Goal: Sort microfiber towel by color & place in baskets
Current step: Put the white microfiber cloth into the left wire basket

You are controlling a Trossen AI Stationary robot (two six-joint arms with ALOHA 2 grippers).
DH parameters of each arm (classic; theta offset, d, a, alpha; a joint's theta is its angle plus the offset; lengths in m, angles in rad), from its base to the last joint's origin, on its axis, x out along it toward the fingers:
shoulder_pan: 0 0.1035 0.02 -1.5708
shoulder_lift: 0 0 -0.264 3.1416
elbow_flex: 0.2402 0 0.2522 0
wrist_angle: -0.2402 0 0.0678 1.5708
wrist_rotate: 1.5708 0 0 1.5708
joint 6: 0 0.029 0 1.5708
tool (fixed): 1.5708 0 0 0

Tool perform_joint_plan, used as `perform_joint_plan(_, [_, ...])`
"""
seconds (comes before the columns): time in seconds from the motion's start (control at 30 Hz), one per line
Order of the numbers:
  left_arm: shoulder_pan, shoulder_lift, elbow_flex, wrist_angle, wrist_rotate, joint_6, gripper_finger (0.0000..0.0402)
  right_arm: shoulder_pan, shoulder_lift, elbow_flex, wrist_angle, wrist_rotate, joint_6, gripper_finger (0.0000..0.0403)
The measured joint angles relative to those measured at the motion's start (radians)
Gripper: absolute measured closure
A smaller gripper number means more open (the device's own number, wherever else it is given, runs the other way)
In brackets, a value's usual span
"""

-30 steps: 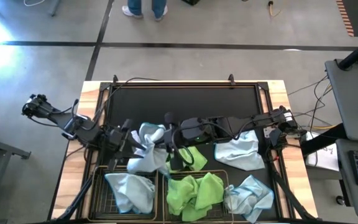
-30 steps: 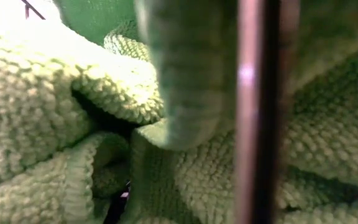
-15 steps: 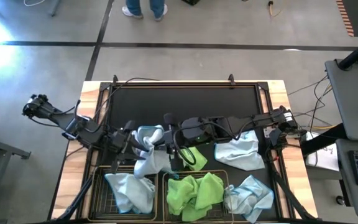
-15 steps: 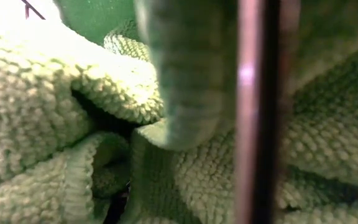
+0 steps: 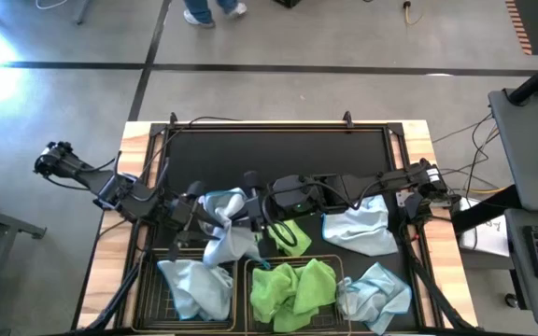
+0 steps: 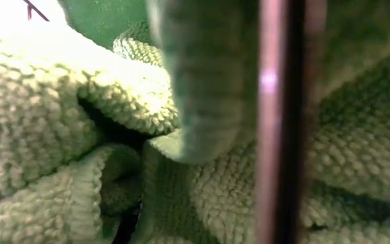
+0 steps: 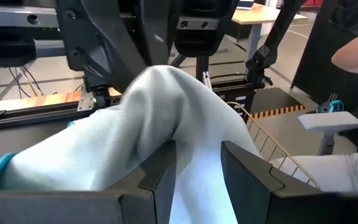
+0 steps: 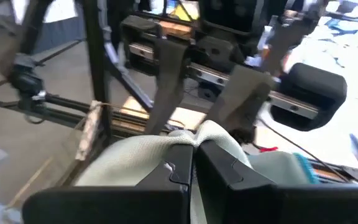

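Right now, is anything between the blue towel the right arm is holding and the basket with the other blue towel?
Nothing visible blocks it. The light blue towel, pinched by the right gripper, hangs just behind the left basket, whose opening stays clear.

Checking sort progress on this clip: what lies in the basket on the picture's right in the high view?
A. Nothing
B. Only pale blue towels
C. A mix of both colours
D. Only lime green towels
D. The right basket holds only crumpled lime green towels; the pale blue towel in a basket lies in the left one.
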Motion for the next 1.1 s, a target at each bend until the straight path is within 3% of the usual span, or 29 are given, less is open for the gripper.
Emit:
perform_joint_plan(0.37, [0.001,-0.091,0.000,-0.128,-0.151,0.002,0.0288,0.001,-0.002,0.001,-0.085,0.021,0.024,0.0394])
perform_joint_plan(0.7, [0.001,-0.078,-0.001,-0.126,-0.150,-0.016,0.0288,0.001,-0.003,0.001,-0.051,0.013,0.013,0.0394])
perform_joint_plan(0.93, [0.001,-0.049,-0.002,-0.112,-0.150,-0.004,0.0288,0.001,-0.003,0.001,-0.007,-0.116,0.065,0.0394])
perform_joint_plan(1.1, [0.001,-0.038,-0.002,-0.108,-0.149,0.003,0.0288,0.001,-0.003,0.001,-0.003,-0.119,0.073,0.0394])
